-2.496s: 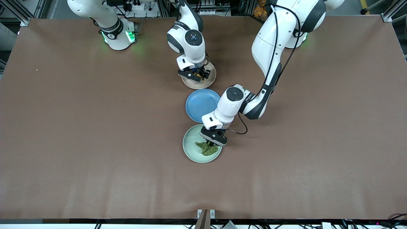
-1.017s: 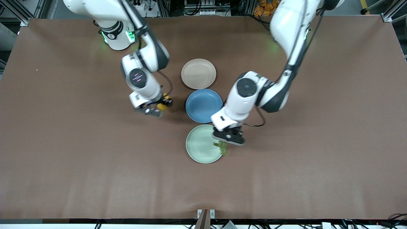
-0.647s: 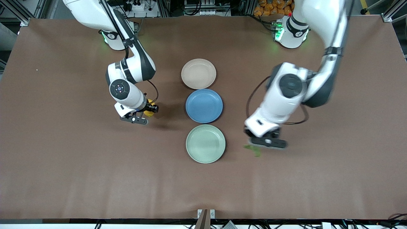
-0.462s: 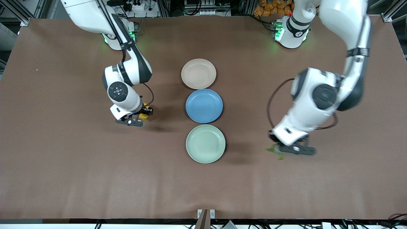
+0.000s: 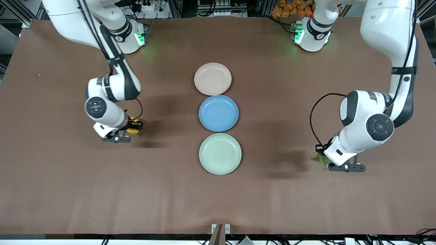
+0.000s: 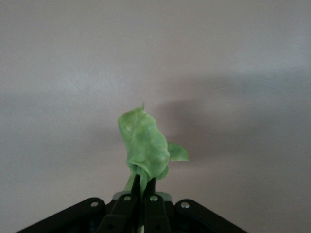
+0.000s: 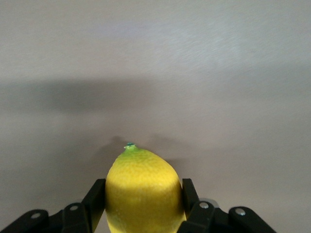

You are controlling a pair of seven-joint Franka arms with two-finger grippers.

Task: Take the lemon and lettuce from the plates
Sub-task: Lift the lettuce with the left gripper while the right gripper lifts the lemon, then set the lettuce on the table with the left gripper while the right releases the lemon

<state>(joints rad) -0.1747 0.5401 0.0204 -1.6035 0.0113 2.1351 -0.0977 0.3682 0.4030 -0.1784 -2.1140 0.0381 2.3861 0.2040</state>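
Observation:
My right gripper is shut on the yellow lemon and holds it over bare table toward the right arm's end; the right wrist view shows the lemon clamped between the fingers. My left gripper is shut on the green lettuce over bare table toward the left arm's end; the left wrist view shows the leaf pinched at its stem by the fingertips. The beige-pink plate and the mint green plate sit in the middle of the table, with nothing on them.
A bright blue plate lies between the two other plates, in one line with them. The brown table mat stretches around them. A small bracket sits at the table edge nearest the front camera.
Both arms lifted their items off the plates and swung outward: the right gripper carried the lemon toward the right arm's end, the left gripper carried the lettuce toward the left arm's end.

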